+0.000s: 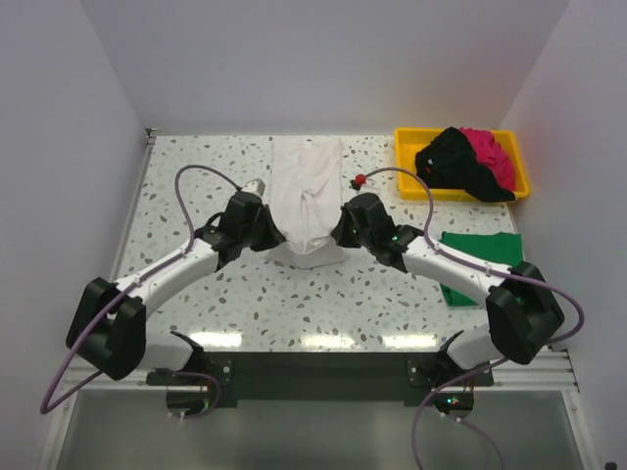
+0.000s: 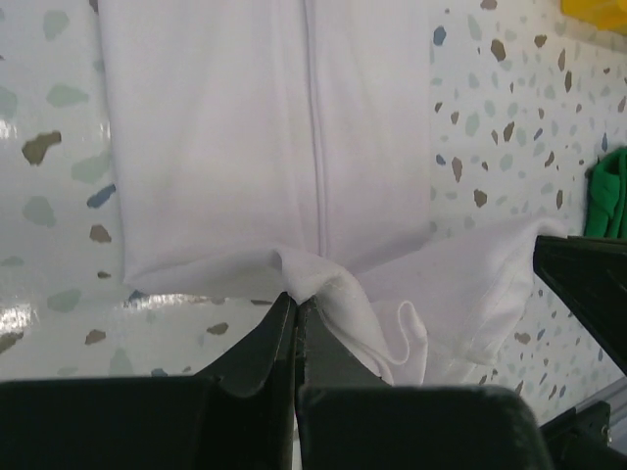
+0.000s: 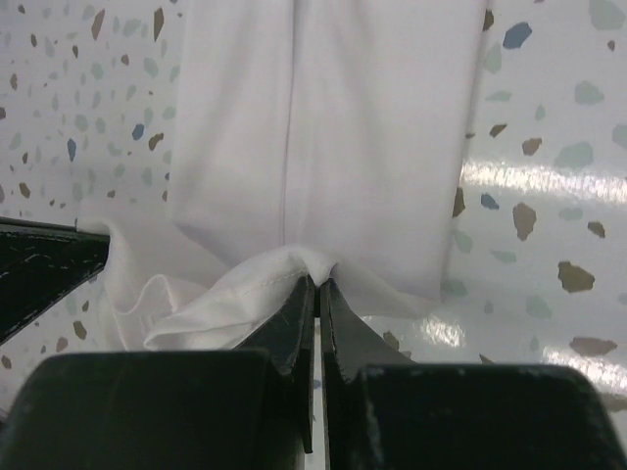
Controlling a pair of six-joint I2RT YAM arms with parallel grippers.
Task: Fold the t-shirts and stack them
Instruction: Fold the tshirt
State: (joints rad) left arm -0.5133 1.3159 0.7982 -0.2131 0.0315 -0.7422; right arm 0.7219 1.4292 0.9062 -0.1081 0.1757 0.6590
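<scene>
The white t-shirt (image 1: 308, 191) lies as a long folded strip in the middle of the table, running away from me. My left gripper (image 1: 266, 235) is shut on its near left corner (image 2: 294, 279). My right gripper (image 1: 341, 233) is shut on its near right corner (image 3: 315, 264). Both corners are lifted a little off the table, with the near hem bunched between them. A folded green t-shirt (image 1: 480, 257) lies at the right. The black t-shirt (image 1: 453, 162) and the magenta-pink t-shirt (image 1: 493, 157) are heaped in the yellow tray (image 1: 411, 166).
A small red fitting on my right arm's cable shows between the white shirt and the tray. White walls close in the table at the back and both sides. The green shirt also shows at the right edge of the left wrist view (image 2: 609, 196).
</scene>
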